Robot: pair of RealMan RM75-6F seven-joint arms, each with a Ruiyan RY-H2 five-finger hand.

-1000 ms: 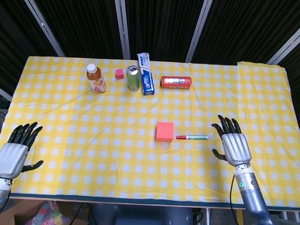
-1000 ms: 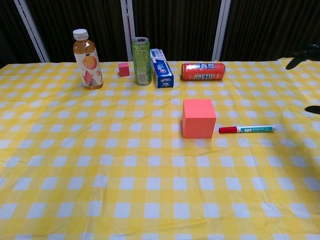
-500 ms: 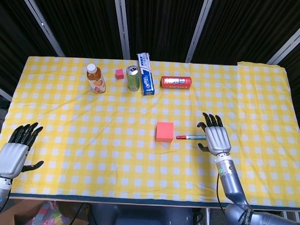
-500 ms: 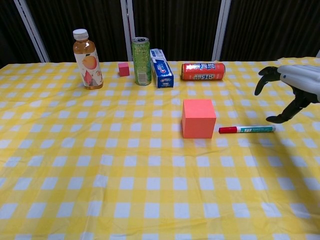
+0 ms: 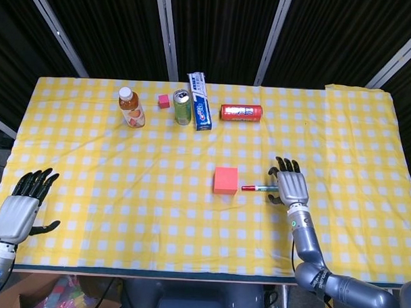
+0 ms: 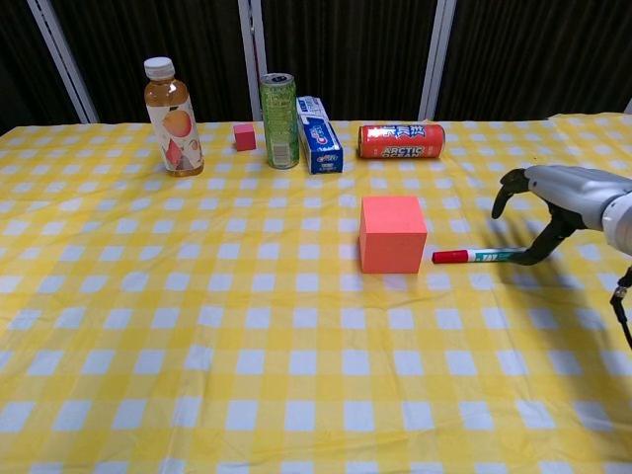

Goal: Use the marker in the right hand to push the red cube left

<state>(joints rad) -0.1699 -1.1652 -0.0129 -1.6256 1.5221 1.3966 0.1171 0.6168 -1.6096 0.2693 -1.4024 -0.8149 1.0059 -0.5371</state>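
Right robot hand (image 5: pixel 291 183) now over marker (image 5: pixel 258 188), open

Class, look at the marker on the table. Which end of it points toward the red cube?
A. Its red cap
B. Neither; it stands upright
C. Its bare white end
A. The marker lies flat with its red cap next to the red cube, its other end by the right hand.
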